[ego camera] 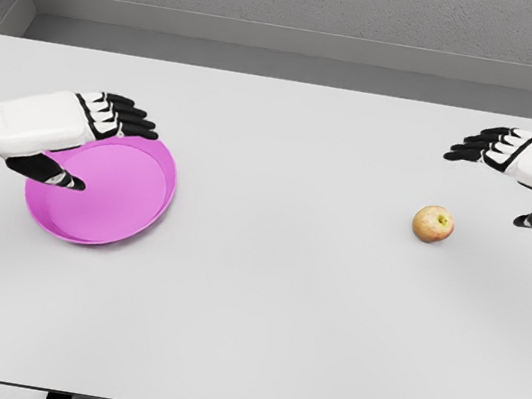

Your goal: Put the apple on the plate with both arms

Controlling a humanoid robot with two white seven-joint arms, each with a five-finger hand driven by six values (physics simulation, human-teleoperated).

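A small red-yellow apple (433,224) rests on the white table at the right. A round pink plate (109,197) lies at the left. My left hand (98,141) hovers over the plate's left and far rim, fingers spread and thumb low, holding nothing. My right hand (512,181) floats at the right edge, above and to the right of the apple, well apart from it, fingers extended and thumb pointing down-left.
The white table (260,300) spans the view, with its front edge near the bottom. A grey wall runs behind the far edge.
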